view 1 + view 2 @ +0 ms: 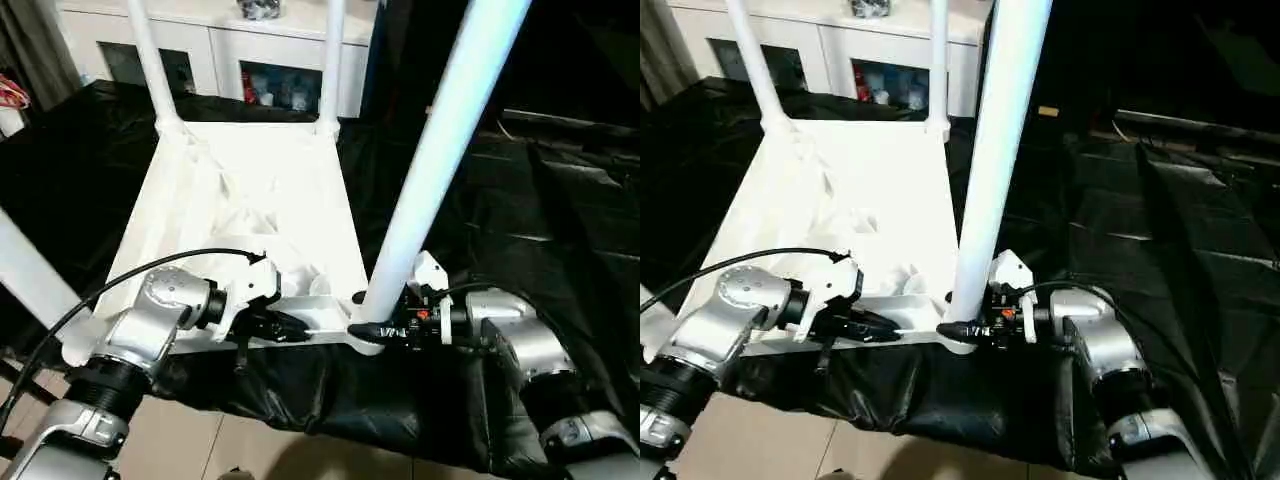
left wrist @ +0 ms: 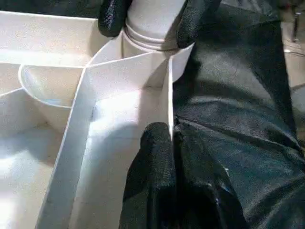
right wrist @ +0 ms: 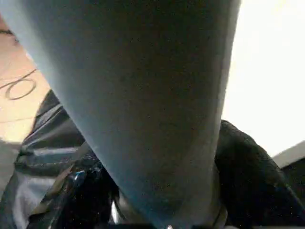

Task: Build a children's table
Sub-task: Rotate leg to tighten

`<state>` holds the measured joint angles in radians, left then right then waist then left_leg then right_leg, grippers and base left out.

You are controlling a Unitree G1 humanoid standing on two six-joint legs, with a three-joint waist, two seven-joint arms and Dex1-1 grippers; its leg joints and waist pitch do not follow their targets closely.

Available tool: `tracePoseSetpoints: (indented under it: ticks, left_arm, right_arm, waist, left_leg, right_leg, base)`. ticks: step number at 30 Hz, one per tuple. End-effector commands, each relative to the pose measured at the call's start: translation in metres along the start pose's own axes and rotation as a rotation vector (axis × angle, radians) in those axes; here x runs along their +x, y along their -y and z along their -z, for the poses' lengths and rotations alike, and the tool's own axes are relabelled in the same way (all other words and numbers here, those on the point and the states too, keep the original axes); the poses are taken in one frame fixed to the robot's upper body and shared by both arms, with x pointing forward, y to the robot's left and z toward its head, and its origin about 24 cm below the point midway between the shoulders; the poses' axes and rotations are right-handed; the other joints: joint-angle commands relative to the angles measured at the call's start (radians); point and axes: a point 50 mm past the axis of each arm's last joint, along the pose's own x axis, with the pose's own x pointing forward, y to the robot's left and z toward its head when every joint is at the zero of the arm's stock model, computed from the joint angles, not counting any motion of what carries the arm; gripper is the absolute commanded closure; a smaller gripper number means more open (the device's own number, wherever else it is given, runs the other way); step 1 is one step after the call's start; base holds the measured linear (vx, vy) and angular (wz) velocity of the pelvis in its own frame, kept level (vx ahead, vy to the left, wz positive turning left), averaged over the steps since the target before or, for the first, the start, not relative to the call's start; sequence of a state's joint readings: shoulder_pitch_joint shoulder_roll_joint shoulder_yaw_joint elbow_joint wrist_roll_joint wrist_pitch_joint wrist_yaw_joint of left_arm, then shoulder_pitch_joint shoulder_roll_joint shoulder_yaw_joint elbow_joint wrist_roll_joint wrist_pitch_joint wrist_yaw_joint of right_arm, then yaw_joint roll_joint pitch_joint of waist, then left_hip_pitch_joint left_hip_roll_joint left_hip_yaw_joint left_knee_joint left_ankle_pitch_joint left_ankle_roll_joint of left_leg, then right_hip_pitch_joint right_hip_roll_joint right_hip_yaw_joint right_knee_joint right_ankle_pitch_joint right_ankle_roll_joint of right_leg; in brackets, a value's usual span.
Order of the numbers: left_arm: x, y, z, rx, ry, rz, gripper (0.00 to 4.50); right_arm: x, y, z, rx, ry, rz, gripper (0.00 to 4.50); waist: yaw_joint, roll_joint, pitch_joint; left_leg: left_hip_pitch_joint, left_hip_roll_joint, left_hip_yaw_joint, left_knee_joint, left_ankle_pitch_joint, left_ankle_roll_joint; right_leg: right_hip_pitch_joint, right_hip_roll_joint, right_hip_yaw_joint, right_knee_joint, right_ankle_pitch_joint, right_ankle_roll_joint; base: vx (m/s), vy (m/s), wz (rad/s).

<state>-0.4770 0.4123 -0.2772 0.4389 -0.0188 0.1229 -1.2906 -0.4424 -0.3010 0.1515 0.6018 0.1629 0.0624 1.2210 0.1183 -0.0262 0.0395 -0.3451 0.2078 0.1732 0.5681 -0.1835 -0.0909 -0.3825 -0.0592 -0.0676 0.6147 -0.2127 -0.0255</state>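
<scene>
Left eye view gives you the black-sheeted table with a white cabinet behind — jars sit blurred behind its glass doors. The children's table lies upside down on the sheet, legs up. Your right gripper clamps the near leg at its socket; your left gripper pinches the rim, fingers together.

the children's table lies upside down on the black-sheeted table, legs up; a cabinet stands behind.
</scene>
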Motion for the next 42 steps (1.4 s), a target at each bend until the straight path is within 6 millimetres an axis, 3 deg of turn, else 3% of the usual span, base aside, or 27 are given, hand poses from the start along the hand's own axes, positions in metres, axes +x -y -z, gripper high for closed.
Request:
tracePoseSetpoints:
  ticks: [1, 5, 9, 11, 14, 17, 19, 22, 28, 34, 42]
  left_arm:
    - [0.018, -0.004, -0.010, 0.030, -0.012, -0.061, 4.50]
    - [0.032, -0.007, -0.017, 0.003, 0.012, -0.150, 4.50]
    - [0.044, -0.007, -0.022, -0.009, 0.031, -0.196, 4.50]
    - [0.053, -0.007, -0.026, -0.025, 0.047, -0.244, 4.50]
    - [0.064, -0.005, -0.031, -0.037, 0.063, -0.273, 4.50]
    - [0.071, -0.002, -0.037, -0.036, 0.073, -0.272, 4.50]
    - [0.072, -0.001, -0.038, -0.035, 0.076, -0.269, 4.50]
    - [0.073, 0.001, -0.038, -0.029, 0.073, -0.248, 4.50]
    - [0.064, 0.004, -0.032, -0.018, 0.064, -0.187, 4.50]
    - [0.045, 0.003, -0.024, 0.009, 0.038, -0.104, 4.50]
    - [0.018, -0.004, -0.015, 0.028, 0.008, -0.038, 4.50]
  right_arm:
    - [0.021, -0.008, 0.009, 0.035, -0.014, 0.006, 1.96]
    - [0.035, 0.005, 0.010, 0.058, 0.005, 0.281, 1.96]
    - [0.046, 0.011, 0.010, 0.124, 0.033, 0.464, 1.98]
    - [0.059, 0.010, 0.008, 0.184, 0.051, 0.570, 1.98]
    - [0.076, 0.005, 0.003, 0.211, 0.084, 0.622, 1.98]
    - [0.092, -0.003, -0.005, 0.187, 0.126, 0.600, 1.98]
    - [0.095, -0.006, -0.007, 0.179, 0.134, 0.584, 1.43]
    - [0.101, -0.013, -0.009, 0.179, 0.144, 0.508, 1.27]
    - [0.086, -0.008, -0.008, 0.143, 0.121, 0.459, 0.58]
    - [0.053, -0.001, -0.007, 0.050, 0.069, 0.280, 0.58]
    - [0.019, -0.006, -0.009, 0.054, 0.011, -0.007, 0.58]
  waist:
    - [-0.006, 0.003, -0.039]
    - [-0.020, -0.001, -0.031]
    - [-0.035, 0.000, -0.033]
    - [-0.043, 0.002, -0.033]
    - [-0.044, 0.001, -0.036]
    - [-0.043, 0.000, -0.039]
    - [-0.043, -0.002, -0.041]
    - [-0.041, -0.002, -0.044]
    - [-0.042, 0.001, -0.043]
    - [-0.041, 0.002, -0.045]
    - [-0.020, 0.001, -0.045]
  left_leg:
    - [0.014, 0.033, 0.000, -0.065, -0.241, 0.029]
    - [0.017, 0.028, -0.013, -0.075, -0.322, -0.006]
    - [0.017, 0.025, -0.017, -0.077, -0.327, -0.016]
    - [0.009, 0.025, -0.019, -0.080, -0.327, -0.015]
    - [0.013, 0.023, -0.018, -0.078, -0.329, -0.013]
    - [0.010, 0.025, -0.014, -0.077, -0.298, -0.002]
    - [0.007, 0.025, -0.011, -0.076, -0.272, 0.004]
    - [0.005, 0.023, -0.006, -0.072, -0.228, 0.015]
    - [0.004, 0.025, -0.006, -0.074, -0.212, 0.024]
    - [0.003, 0.026, -0.005, -0.071, -0.188, 0.038]
    - [0.007, 0.029, 0.000, -0.065, -0.177, 0.060]
  right_leg:
    - [0.031, -0.085, 0.053, -0.089, -0.265, -0.191]
    - [0.028, -0.090, 0.050, -0.110, -0.491, -0.110]
    - [0.025, -0.089, 0.049, -0.117, -0.523, -0.089]
    - [0.027, -0.087, 0.047, -0.116, -0.514, -0.079]
    - [0.021, -0.088, 0.051, -0.118, -0.501, -0.078]
    - [0.022, -0.085, 0.056, -0.107, -0.404, -0.101]
    - [0.026, -0.083, 0.056, -0.100, -0.335, -0.119]
    - [0.030, -0.080, 0.058, -0.092, -0.251, -0.142]
    - [0.036, -0.080, 0.056, -0.091, -0.228, -0.149]
    - [0.039, -0.079, 0.057, -0.084, -0.163, -0.173]
    - [0.044, -0.074, 0.053, -0.078, -0.125, -0.202]
  base:
    - [0.000, 0.000, 0.00]
    - [0.000, 0.000, 0.00]
    - [0.000, 0.000, 0.00]
    - [0.000, 0.000, 0.00]
    - [0.000, 0.000, 0.00]
    - [0.000, 0.000, 0.00]
    - [0.000, 0.000, 0.00]
    - [0.000, 0.000, 0.00]
    - [0.000, 0.000, 0.00]
    - [0.000, 0.000, 0.00]
    - [0.000, 0.000, 0.00]
